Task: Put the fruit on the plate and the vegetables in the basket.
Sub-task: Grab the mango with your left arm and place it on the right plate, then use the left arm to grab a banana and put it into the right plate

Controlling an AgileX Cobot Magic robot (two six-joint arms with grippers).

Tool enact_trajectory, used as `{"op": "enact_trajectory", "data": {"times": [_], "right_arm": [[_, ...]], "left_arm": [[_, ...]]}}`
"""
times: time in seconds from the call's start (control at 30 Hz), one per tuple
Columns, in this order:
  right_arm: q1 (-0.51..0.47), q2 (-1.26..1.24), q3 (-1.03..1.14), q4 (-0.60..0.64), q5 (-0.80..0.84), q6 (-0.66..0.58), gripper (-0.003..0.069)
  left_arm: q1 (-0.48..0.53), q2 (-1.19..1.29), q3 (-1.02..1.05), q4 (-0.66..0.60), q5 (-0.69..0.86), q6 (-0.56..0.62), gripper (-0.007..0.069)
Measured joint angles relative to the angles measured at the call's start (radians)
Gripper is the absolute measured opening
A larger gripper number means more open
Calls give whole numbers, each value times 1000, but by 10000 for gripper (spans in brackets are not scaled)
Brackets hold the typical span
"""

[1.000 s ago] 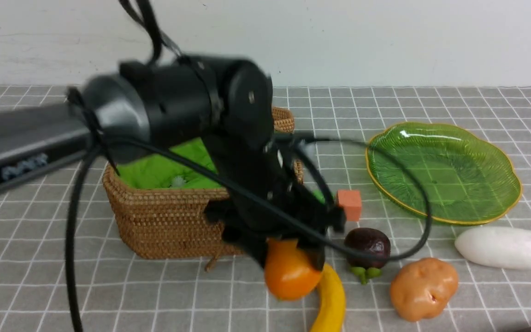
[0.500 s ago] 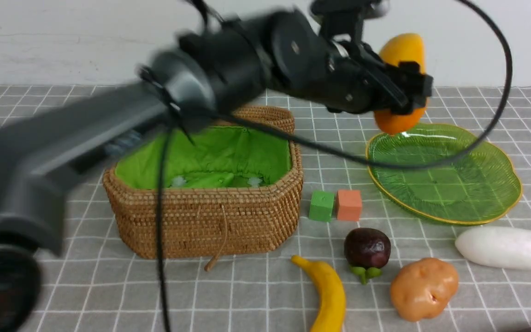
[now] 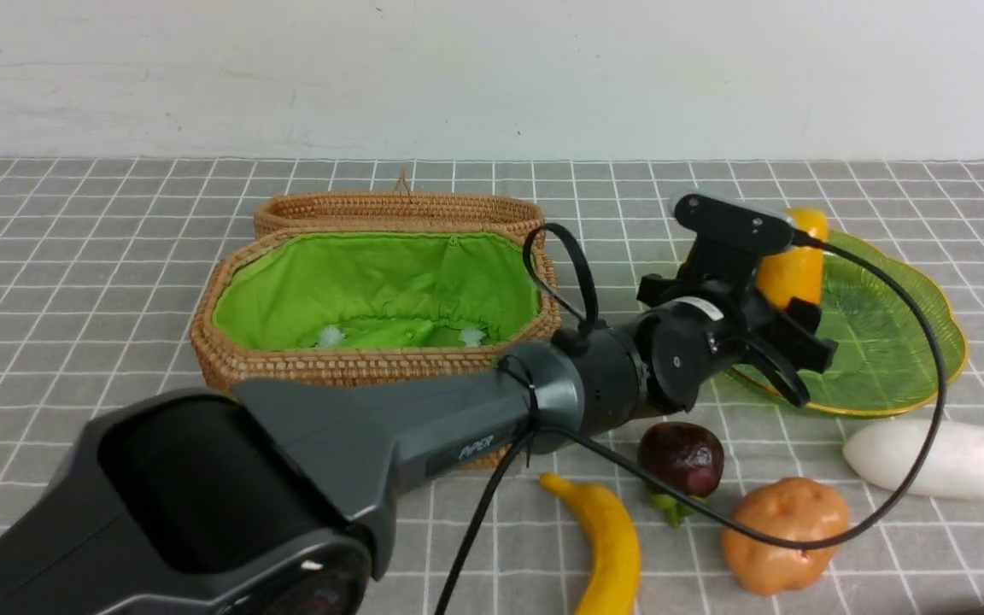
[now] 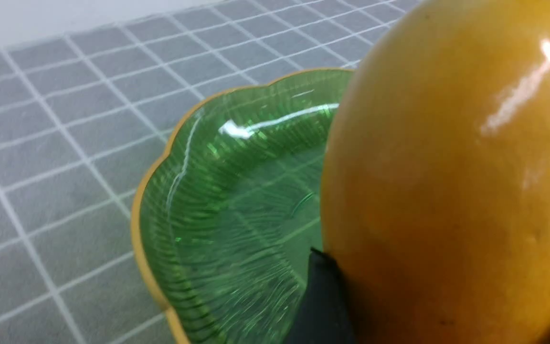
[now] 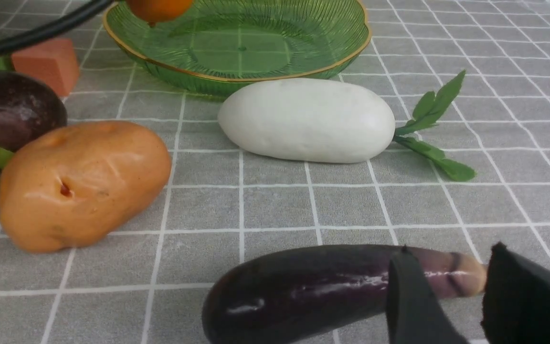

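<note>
The left arm [image 3: 424,427] stretches from the front view's 7 o'clock corner toward 2 o'clock, crossing in front of the basket [image 3: 321,367]. Its wrist is about level, and the left gripper [image 3: 799,348] is clamped on the mango [image 3: 791,260], which stands upright over the plate's [image 3: 885,342] 9 o'clock side. The right gripper [image 5: 451,267] sits low by the table. Its fingers [image 5: 413,301] hover in front of an eggplant's [image 5: 313,282] stem end, but they do not pinch it.
</note>
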Motion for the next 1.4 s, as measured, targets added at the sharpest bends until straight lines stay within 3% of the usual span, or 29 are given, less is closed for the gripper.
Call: {"op": "enact_trajectory", "data": {"times": [0.27, 0.43, 0.8, 0.97, 1.17, 1.27, 1.4], "right_arm": [[0, 0, 0, 0, 0, 0, 241], [0, 0, 0, 0, 0, 0, 241], [0, 0, 0, 0, 0, 0, 241], [0, 0, 0, 0, 0, 0, 241], [0, 0, 0, 0, 0, 0, 241], [0, 0, 0, 0, 0, 0, 241], [0, 0, 0, 0, 0, 0, 241]], "left_arm": [[0, 7, 0, -66, -8, 1, 542], [0, 6, 0, -86, 18, 4, 584], [2, -64, 0, -89, 193, 56, 593], [29, -180, 0, -51, 374, 63, 593], [59, -417, -1, 191, 809, -38, 593], [57, -528, 18, 374, 983, -176, 593], [59, -662, 153, 583, 1052, -422, 593]]}}
